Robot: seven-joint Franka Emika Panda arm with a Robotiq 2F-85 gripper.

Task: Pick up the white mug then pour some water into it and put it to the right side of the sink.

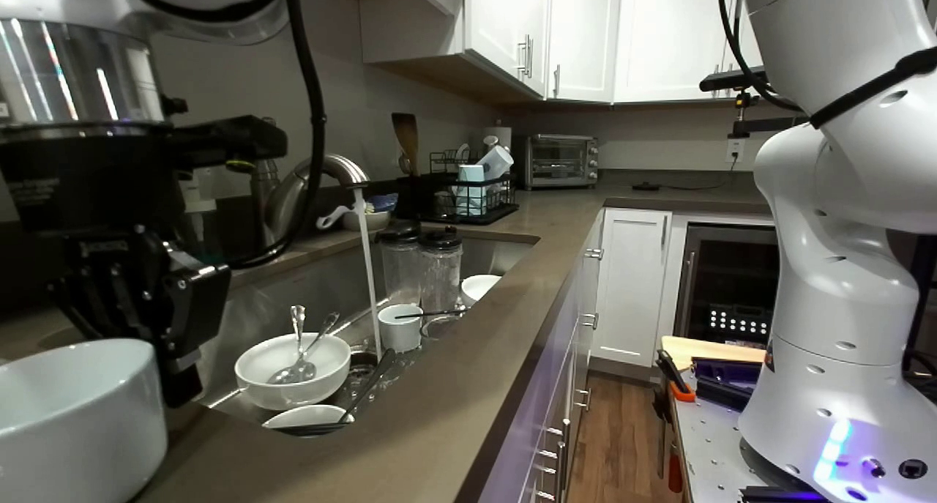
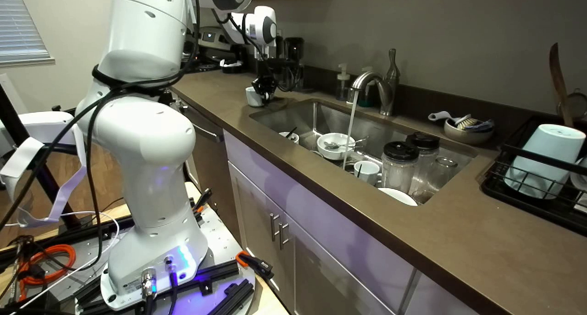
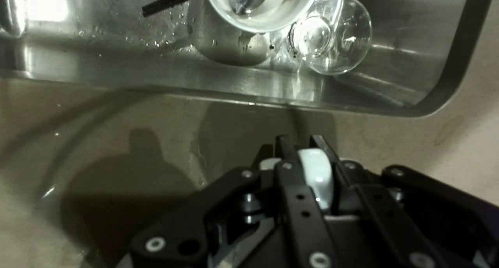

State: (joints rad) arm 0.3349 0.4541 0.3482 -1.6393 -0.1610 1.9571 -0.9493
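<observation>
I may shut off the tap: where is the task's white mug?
In an exterior view, the white mug is just past the picture-left end of the sink; in the wrist view, its handle is clamped in the gripper.

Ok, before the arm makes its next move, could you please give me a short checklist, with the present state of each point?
1. Handle of the white mug gripped: ok, the end effector is closed on it.
2. Faucet running: ok, a stream of water falls into the sink.
3. Mug under the stream: not ok, it is beside the sink.
4. Mug lifted off the countertop: cannot tell.
5. Water in the mug: cannot tell, its bottom inside is hidden.
6. Room around the stream: not ok, in my judgement; a white bowl with spoons stands close.
</observation>
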